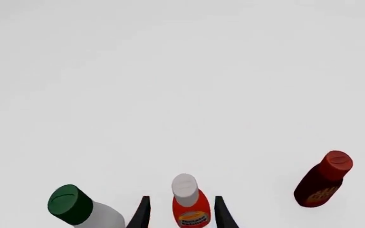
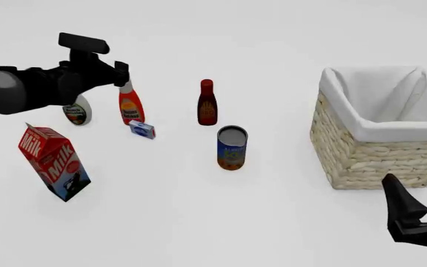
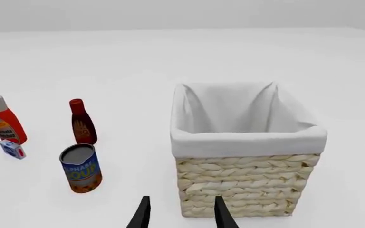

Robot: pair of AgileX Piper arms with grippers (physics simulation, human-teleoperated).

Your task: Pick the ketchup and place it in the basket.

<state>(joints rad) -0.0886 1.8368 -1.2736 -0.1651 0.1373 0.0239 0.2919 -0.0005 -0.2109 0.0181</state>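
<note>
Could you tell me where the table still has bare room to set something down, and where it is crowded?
In the front view, a wide bare strip lies between the can and the basket, and the near foreground between the milk carton and the right gripper is bare too. The far left is crowded: the ketchup, small blue box, milk carton and left gripper cluster there.

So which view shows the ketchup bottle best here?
The right wrist view: the ketchup bottle stands whole and unobstructed, cap to base. The front view shows its body, but the left pincer covers the cap. The left wrist view catches only cap and upper label between the open fingertips.
</note>
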